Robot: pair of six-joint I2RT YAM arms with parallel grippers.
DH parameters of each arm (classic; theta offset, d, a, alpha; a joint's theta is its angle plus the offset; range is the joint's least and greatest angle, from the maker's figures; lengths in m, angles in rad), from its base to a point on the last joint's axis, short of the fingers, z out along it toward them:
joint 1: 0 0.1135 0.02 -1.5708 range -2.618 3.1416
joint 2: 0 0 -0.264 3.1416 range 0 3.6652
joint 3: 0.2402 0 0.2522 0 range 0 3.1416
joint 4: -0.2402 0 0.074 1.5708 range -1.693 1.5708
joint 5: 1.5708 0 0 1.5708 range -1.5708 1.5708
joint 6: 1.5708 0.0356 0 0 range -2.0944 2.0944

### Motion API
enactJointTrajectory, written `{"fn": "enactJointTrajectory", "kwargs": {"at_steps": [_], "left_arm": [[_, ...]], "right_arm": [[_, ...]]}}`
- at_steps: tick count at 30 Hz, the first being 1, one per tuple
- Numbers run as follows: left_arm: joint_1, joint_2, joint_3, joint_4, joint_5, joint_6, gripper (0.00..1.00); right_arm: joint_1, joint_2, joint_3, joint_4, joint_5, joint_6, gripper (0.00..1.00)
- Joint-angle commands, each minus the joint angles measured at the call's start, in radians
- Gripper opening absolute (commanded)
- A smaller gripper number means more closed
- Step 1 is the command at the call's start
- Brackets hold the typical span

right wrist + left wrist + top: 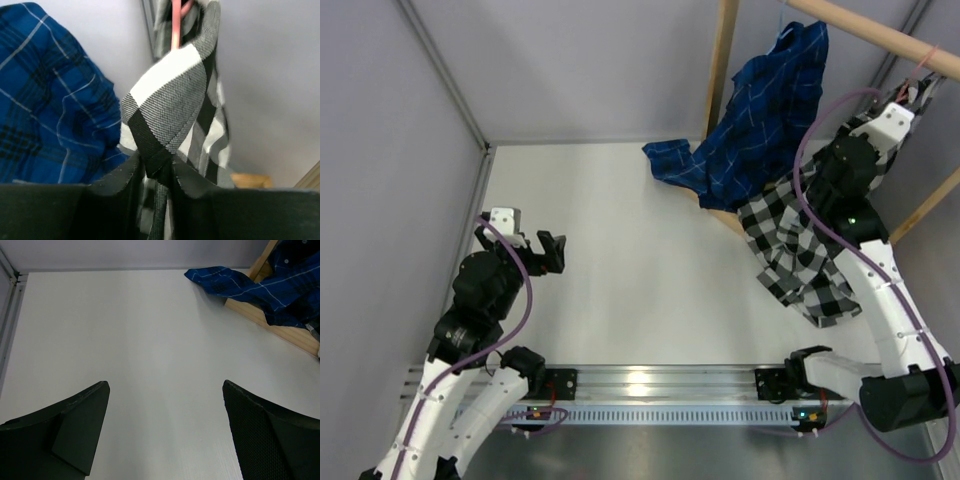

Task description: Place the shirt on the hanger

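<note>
Black-and-white woven check shirt (pixel 170 100), folded to a point, pinched in right gripper (pixel 159 172) beneath thin pink wire hanger (pixel 176 25); left gripper (pixel 165 386) spread wide over smooth white table (pixel 125 330).

The white table (pixel 620 290) is enclosed by pale grey walls (pixel 580 60). A wooden rack (pixel 722 70) stands at its far right corner.

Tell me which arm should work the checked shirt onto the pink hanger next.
Right. The right gripper pinches the shirt just below the hanger; the left gripper hangs open above the table, well away from both.
</note>
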Motion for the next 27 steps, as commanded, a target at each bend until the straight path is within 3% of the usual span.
{"fn": "enactJointTrajectory", "kwargs": {"at_steps": [1, 9, 12, 13, 16, 20, 22, 24, 27], "left_arm": [[0.008, -0.013, -0.009, 0.054, -0.047, -0.013, 0.98], [0.010, -0.010, -0.009, 0.055, -0.067, -0.014, 0.98], [0.010, -0.011, -0.009, 0.055, -0.071, -0.014, 0.98], [0.012, -0.010, -0.009, 0.057, -0.076, -0.016, 0.98], [0.010, -0.011, -0.007, 0.057, -0.099, -0.019, 0.98], [0.010, -0.004, 0.003, 0.057, -0.134, -0.032, 0.98], [0.012, 0.001, 0.010, 0.057, -0.159, -0.039, 0.98], [0.010, -0.010, 0.016, 0.052, -0.194, -0.043, 0.98], [0.010, -0.036, 0.042, 0.015, -0.246, -0.051, 0.98]], "right_arm": [[-0.003, -0.048, 0.052, -0.133, -0.034, 0.114, 0.46], [0.006, -0.161, 0.046, -0.219, -0.161, 0.193, 0.64], [0.008, -0.172, 0.078, -0.269, -0.267, 0.205, 0.75], [0.006, -0.180, 0.098, -0.287, -0.293, 0.209, 0.86], [0.006, -0.238, 0.097, -0.357, -0.296, 0.214, 0.99], [0.006, -0.301, 0.130, -0.444, -0.404, 0.162, 0.99], [0.006, -0.310, 0.193, -0.582, -0.483, 0.104, 0.99], [0.006, -0.328, 0.219, -0.713, -0.500, 0.069, 0.99], [0.006, -0.430, 0.204, -0.780, -0.517, 0.027, 1.00]]}}
